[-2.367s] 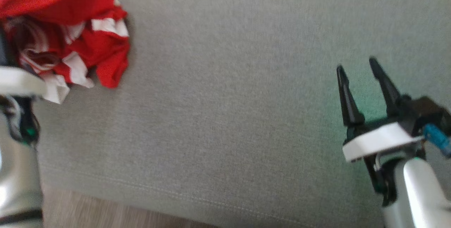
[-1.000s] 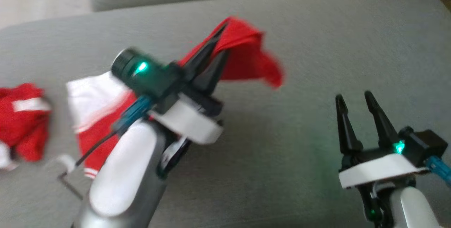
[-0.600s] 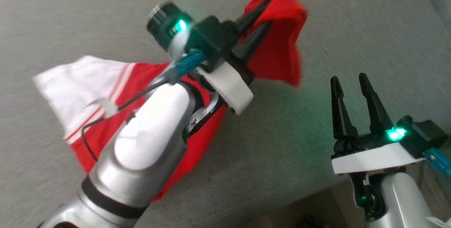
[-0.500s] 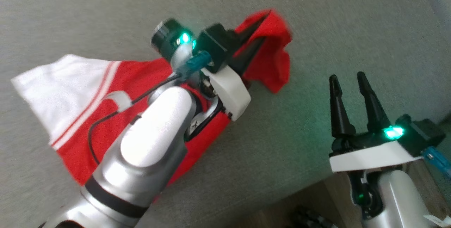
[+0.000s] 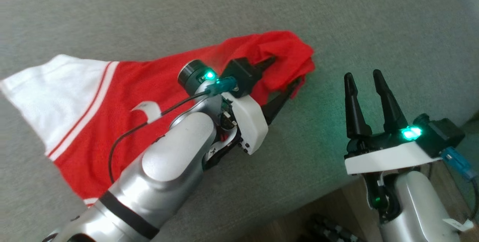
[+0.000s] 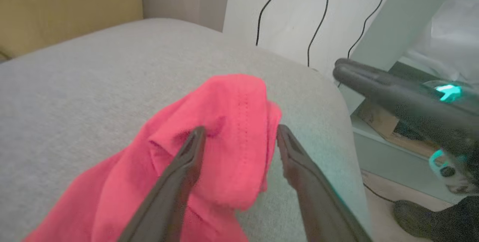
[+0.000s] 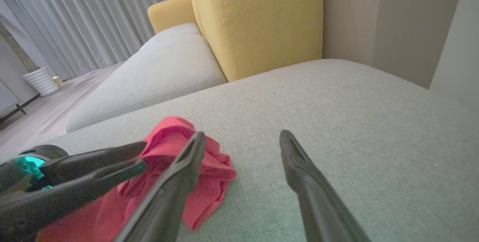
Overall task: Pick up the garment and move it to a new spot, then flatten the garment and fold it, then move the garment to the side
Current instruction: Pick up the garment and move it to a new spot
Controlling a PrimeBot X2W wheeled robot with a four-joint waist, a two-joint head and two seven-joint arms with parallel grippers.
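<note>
Just released: red-and-white fabric garment [image 5: 149,81] lies on grey sofa cushion [image 5: 336,21], left end effector [image 5: 285,71] spread astride its bunched end.
Back out without snagging; right end effector [image 5: 362,73] apart, empty.

A grey fabric seat cushion [image 5: 112,10] takes up nearly the whole head view, its weave plain and even. One red garment [image 5: 123,96] lies directly on it, stretched from the left edge of the frame toward the upper centre. The garment's left end is a flat white band edged with thin stripes (red and white); its right end is bunched into soft folds near the cushion's rounded corner. At the lower right of the frame the cushion's front edge gives way to a strip of wood floor [image 5: 329,212]. In the right wrist view, a yellow back cushion [image 7: 258,21] rises at the seat's far edge, upper centre.
</note>
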